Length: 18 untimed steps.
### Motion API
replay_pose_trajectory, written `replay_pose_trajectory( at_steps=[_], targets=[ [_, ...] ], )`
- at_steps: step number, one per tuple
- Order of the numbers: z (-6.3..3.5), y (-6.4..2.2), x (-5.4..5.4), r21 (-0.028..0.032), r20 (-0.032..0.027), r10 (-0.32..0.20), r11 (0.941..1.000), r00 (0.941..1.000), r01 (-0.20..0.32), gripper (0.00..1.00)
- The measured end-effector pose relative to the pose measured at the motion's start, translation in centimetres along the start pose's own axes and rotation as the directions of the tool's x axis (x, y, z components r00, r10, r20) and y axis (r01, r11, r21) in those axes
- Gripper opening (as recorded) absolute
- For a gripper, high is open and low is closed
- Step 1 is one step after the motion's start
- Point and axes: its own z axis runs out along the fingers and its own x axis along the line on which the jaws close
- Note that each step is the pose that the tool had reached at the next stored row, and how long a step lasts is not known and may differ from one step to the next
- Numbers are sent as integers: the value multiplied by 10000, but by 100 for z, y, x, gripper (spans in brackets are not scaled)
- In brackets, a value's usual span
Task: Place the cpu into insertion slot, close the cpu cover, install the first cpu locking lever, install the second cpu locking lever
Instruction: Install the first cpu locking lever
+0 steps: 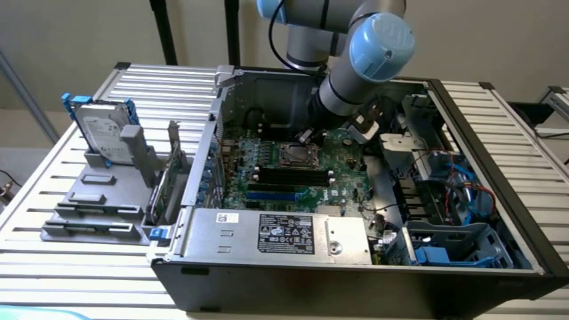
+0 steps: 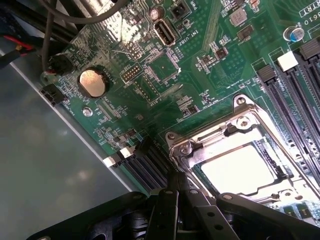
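1. The claw (image 2: pixel 175 192) is nearest the wrist camera: its black fingers (image 2: pixel 167 210) are pressed together with nothing between them, and their tips sit at the edge of the cover (image 2: pixel 235 145).
2. The cover, a silvery frame, lies flat and closed over the slot (image 1: pixel 295 155).
3. Through the cover's window the cpu (image 2: pixel 237 167) shows its pale metal face, seated in the slot.
4. Just beside the slot run the long black memory slots (image 2: pixel 292 97).
5. Elsewhere on the green board (image 2: pixel 200 65) sit a round coin cell (image 2: pixel 92 83) and an upright USB port (image 2: pixel 165 34).
6. In the exterior view the arm (image 1: pixel 356 73) reaches down into the open case (image 1: pixel 356 280), ending just past the slot, on the exterior view's right.
7. A grey labelled box (image 1: pixel 284 233) lies nearer the front of the case.
8. Well apart, on the exterior view's left, a hard drive (image 1: pixel 102 133) stands in a grey rack (image 1: pixel 98 200) on the slatted table (image 1: pixel 62 267).
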Motion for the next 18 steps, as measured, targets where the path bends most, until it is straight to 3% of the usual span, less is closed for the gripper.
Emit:
replay_pose_trajectory(
  at_steps=[9, 18],
  targets=[
    [-63, -32, -9, 2, 0, -1, 10000, 10000, 1, 11],
    [-115, -155, -170, 1, 1, 0, 10000, 10000, 0, 11]
  ],
)
